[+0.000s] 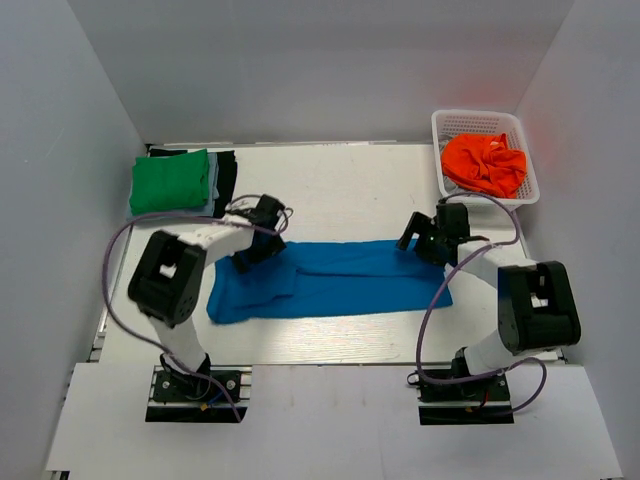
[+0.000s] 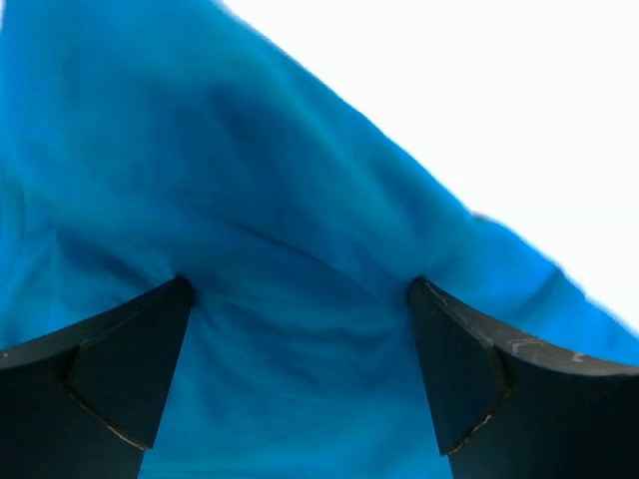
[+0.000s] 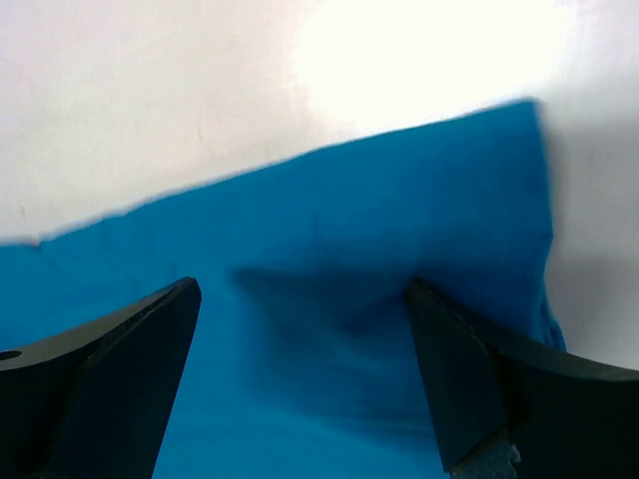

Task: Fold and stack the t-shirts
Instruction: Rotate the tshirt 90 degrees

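Lying flat along the desk (image 1: pixel 340 185), the blue t-shirt (image 1: pixel 340 282) has the left end effector (image 1: pixel 258 240) and right end effector (image 1: pixel 422 238) at opposite ends, each with fingers spread apart, clamping nothing.

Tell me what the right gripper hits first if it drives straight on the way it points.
The right gripper would meet the blue t-shirt first; contact looks close, though depth is unclear.
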{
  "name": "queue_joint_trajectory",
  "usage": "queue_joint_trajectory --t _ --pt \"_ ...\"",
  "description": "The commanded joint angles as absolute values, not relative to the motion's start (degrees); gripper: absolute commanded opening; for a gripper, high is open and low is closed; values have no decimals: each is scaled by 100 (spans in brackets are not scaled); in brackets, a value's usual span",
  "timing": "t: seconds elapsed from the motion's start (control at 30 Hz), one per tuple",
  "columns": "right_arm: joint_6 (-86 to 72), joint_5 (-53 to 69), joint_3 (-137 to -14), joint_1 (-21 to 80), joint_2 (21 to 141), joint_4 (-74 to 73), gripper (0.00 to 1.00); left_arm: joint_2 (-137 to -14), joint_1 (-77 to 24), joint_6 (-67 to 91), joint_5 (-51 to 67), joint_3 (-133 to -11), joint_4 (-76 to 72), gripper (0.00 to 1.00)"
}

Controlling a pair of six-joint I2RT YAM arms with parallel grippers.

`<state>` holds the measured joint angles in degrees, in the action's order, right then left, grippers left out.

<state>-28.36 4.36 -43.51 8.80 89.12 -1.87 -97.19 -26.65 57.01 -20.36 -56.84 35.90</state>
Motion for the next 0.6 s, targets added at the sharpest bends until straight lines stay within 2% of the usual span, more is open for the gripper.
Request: queue_joint_trajectory --t 0.0,0.1,0.2,0.23,0.27,0.3,0.33,0.37,0.4,0.5,0.57 --pt "-3199 431 -3649 1125 8502 -781 90 -10992 -2531 5547 -1987 -6615 3032 100" --pt "-3243 421 -2894 1484 7641 -1062 90 -12193 -2479 5230 -1828 -7951 2954 100" --pt "-3155 817 -2760 2457 7146 -1502 90 -13224 -2610 4844 -1293 -9742 2733 100" --pt "-3190 861 -2725 2626 6850 -1677 90 -14080 -2610 4843 -1118 -11017 2733 100" --pt "-3251 914 -2603 2811 6742 -1722 90 -14567 -2680 4695 -916 -11718 2794 100" --pt "-3278 1010 -2523 3256 6637 -1662 90 -15086 -2681 4693 -583 -13204 2795 100" --pt "-3313 1280 -2488 3400 6497 -1383 90 -15622 -2681 4693 142 -13871 2673 100" --pt "-3235 1614 -2426 3497 6478 -1284 90 -16549 -2733 4867 523 -14391 2393 100" --pt "-3052 1809 -2452 3942 6547 -1179 90 -16828 -2733 5087 719 -14849 1895 100" --pt "-2533 2292 -2707 4631 7021 -1125 90 -16709 -2733 5791 634 -13845 617 100" --pt "-1947 2634 -2900 4868 7355 -1081 90 -16708 -2733 5705 397 -14086 702 100"
